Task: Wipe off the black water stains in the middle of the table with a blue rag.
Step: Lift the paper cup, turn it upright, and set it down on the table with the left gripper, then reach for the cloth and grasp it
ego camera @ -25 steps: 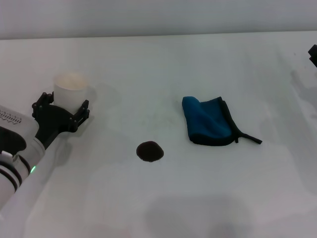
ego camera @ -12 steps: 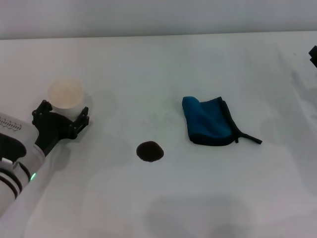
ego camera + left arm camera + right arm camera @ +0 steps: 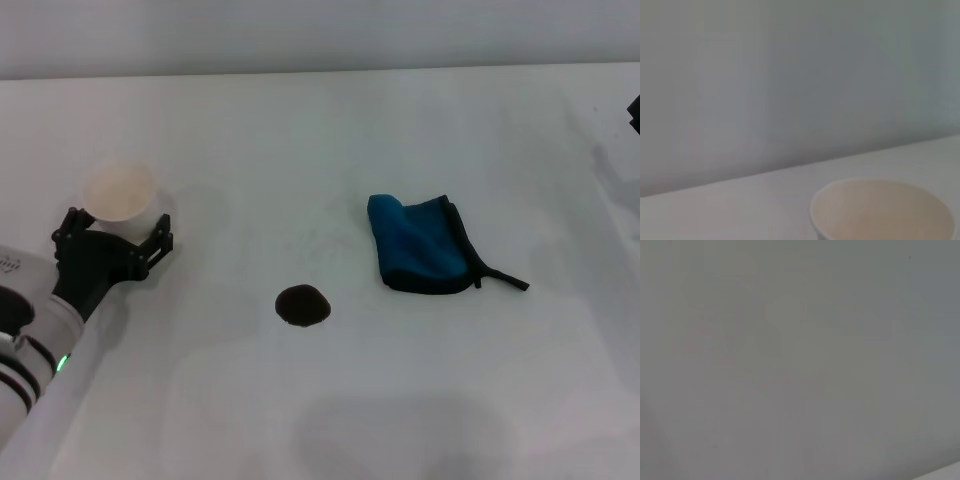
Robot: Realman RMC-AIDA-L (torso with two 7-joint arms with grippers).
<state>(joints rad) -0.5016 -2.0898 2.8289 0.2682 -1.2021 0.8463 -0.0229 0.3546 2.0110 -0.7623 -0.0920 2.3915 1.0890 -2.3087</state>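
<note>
Head view, left gripper (image 3: 112, 240): lower left of frame, jaws open around a white cup (image 3: 120, 196).
Blue rag (image 3: 420, 245): right of centre on the table (image 3: 300, 130), well apart from those jaws.
Black water stains (image 3: 302, 305): just below centre, between cup and rag.
Right gripper (image 3: 633, 110): right edge of frame, jaw state cannot be told.

Your left arm has pulled back with the cup between its open jaws.

You can see the left end effector (image 3: 112, 238), open around the white cup (image 3: 120, 197), has slid toward the table's (image 3: 330, 130) left edge and nearer the robot over the last second.
</note>
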